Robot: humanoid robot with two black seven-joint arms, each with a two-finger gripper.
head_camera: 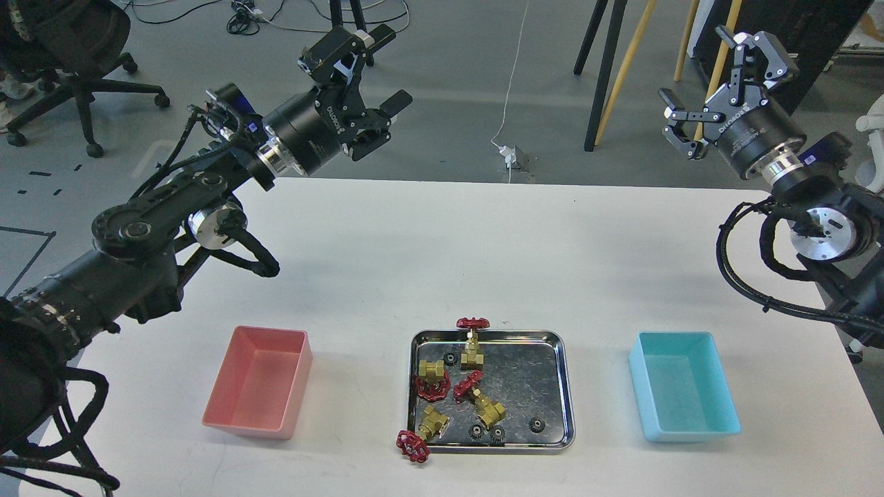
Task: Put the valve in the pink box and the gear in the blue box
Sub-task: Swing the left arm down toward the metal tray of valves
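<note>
While both arms hang high over the white worktop (pixel 442 262), the left pincer (pixel 376 72) and right pincer (pixel 718 86) gape empty. Four brass valves with red handwheels (pixel 434 378) and tiny black gears (pixel 535 424) lie in the shiny steel tray (pixel 563 386) (midway between the salmon-pink plastic box (pixel 259 421) and the turquoise plastic box (pixel 690 433)), well below either pincer; neither arm looks clearly nearer.
</note>
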